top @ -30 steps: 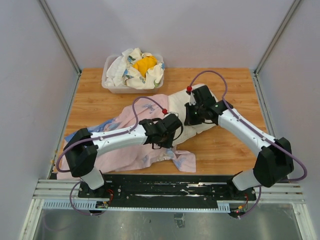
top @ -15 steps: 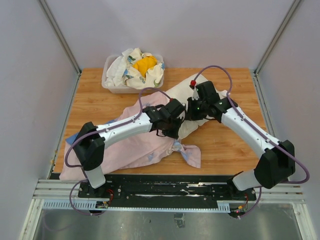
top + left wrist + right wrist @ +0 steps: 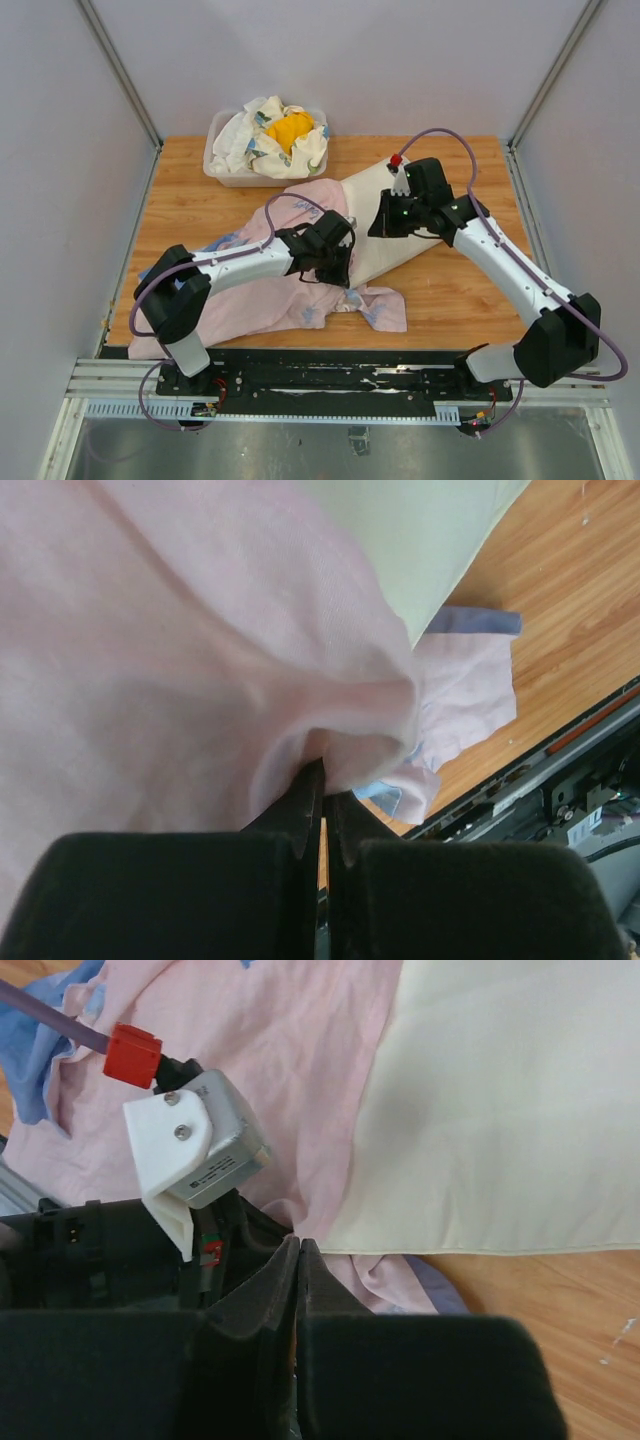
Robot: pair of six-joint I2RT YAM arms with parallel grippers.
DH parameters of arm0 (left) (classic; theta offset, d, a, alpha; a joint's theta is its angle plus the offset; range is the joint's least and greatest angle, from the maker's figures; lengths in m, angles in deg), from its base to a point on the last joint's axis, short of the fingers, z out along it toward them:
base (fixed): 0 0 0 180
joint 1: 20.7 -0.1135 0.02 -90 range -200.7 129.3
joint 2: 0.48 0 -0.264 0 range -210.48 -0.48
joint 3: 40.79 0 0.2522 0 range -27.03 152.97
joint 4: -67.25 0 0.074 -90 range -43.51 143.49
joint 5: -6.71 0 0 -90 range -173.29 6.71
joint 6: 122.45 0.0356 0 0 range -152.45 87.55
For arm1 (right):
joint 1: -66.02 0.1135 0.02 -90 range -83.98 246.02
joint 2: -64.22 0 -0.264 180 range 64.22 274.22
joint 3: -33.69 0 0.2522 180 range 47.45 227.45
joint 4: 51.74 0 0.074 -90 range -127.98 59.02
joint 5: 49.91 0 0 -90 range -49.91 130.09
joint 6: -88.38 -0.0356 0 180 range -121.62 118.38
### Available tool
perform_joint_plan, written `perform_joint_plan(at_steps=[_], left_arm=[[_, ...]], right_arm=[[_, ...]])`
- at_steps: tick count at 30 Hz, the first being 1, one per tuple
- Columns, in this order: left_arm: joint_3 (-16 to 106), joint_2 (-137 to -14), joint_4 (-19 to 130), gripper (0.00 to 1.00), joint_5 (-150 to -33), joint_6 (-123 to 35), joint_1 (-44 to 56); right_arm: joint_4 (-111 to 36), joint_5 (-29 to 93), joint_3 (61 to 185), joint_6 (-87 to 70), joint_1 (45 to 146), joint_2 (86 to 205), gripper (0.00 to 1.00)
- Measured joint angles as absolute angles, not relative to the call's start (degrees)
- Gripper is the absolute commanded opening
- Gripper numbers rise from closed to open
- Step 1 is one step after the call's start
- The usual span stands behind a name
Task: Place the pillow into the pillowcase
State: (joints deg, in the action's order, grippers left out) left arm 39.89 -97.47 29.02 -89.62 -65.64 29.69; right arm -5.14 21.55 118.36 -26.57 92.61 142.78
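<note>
Pulled back, left claw [image 3: 319, 785] pinches pillowcase [image 3: 150, 660]; right claw [image 3: 298, 1248] closed, empty, above pillow [image 3: 520, 1110].

Pillow [image 3: 382, 256] half under pillowcase [image 3: 250, 300] (pink side up)

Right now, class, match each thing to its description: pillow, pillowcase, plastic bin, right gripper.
Things:
1. pillow
2. pillowcase
3. plastic bin
4. right gripper

Descriptions:
A. full of crumpled cloths
B. shut, close to the pillow's edge
C. pinched by the left gripper
D. cream, partly covered by pink fabric

Pairs: 1-D, 2-C, 3-A, 4-B
</note>
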Motion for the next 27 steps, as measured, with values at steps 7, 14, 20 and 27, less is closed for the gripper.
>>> perform_joint_plan(at_steps=[7,14,20,27], left_arm=[[38.2,-97.4,33.1,0.04,-90.3,-67.0,30.1],[39.7,-97.4,32.0,0.33,-89.5,-67.0,30.1],[46.4,-96.8,25.9,0.48,-85.7,-66.6,30.1],[60.4,-98.3,16.7,0.49,-79.3,-65.9,28.8]], right_arm=[[-7.5,18.1,115.8,-28.8,92.6,143.3,0.01],[-7.5,19.5,114.5,-28.8,92.1,143.3,0.21],[-7.8,21.0,110.4,-28.9,89.3,143.2,0.33],[-8.3,22.6,107.7,-29.4,83.9,142.2,0.47]])
